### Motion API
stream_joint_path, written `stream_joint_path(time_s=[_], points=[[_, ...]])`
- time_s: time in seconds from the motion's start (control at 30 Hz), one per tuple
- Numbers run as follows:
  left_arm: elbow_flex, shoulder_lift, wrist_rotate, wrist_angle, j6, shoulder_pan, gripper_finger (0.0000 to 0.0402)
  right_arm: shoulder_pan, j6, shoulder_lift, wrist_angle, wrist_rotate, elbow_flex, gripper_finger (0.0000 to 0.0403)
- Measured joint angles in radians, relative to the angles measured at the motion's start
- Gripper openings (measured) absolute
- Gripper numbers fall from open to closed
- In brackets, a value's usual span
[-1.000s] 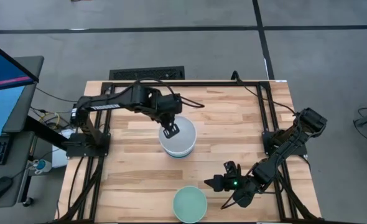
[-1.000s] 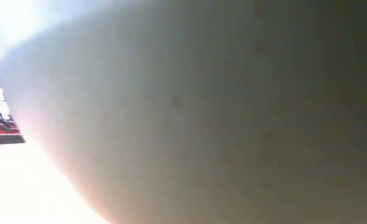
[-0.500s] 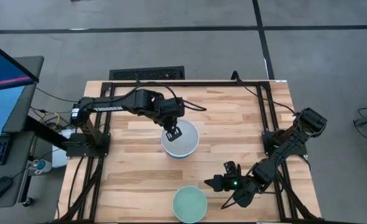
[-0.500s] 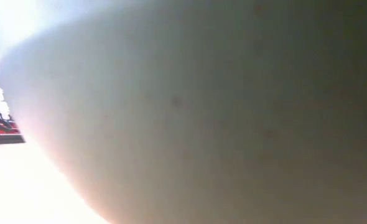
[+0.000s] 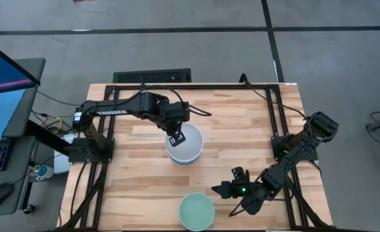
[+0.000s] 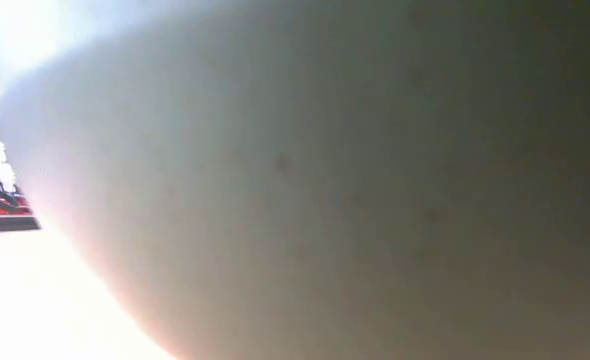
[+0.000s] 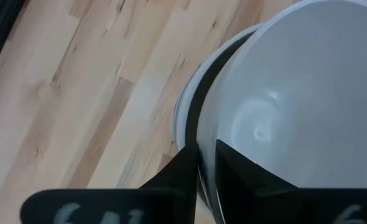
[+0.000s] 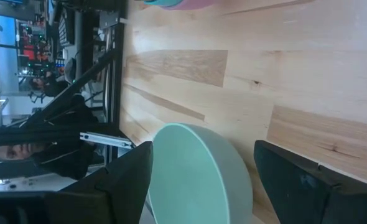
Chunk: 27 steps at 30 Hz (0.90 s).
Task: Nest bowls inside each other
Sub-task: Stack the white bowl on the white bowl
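The left gripper [image 5: 176, 138] sits at the near-left rim of the bowl stack [image 5: 185, 147], mid-table. Compared with a second ago, the stack's top white bowl [image 7: 295, 106] has shifted slightly and is still being lowered into the stack; the left wrist view shows the fingers [image 7: 233, 168] straddling that bowl's wall with a narrow gap, one inside, one outside. They still pinch it and have not yet released it. A dark rim shows beneath the white bowl, and a blue edge at the stack's base. Further right, the mint green bowl [image 5: 197, 211] stands alone at the table's near edge, not yet nested, so the task is judged unfinished. The right gripper [image 5: 223, 191] waits just beside it, fingers [image 8: 127, 180] part open, without contact. The low view is filled by that bowl's wall. Writing: white lettering on the left arm's link is too small to read; partial white digits on the left wrist mount are not legible.
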Motion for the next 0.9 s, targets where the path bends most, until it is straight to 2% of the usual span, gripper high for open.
stream_joint_path(time_s=[0.77,0.9], points=[[0.000,-0.011,-0.026,-0.009,0.028,0.005,0.0039,0.000,-0.001,0.000,-0.001,-0.002,0.000,0.0302],[0.006,-0.011,-0.026,-0.011,0.028,0.007,0.0039,0.000,-0.003,0.000,-0.004,-0.029,0.000,0.0302]])
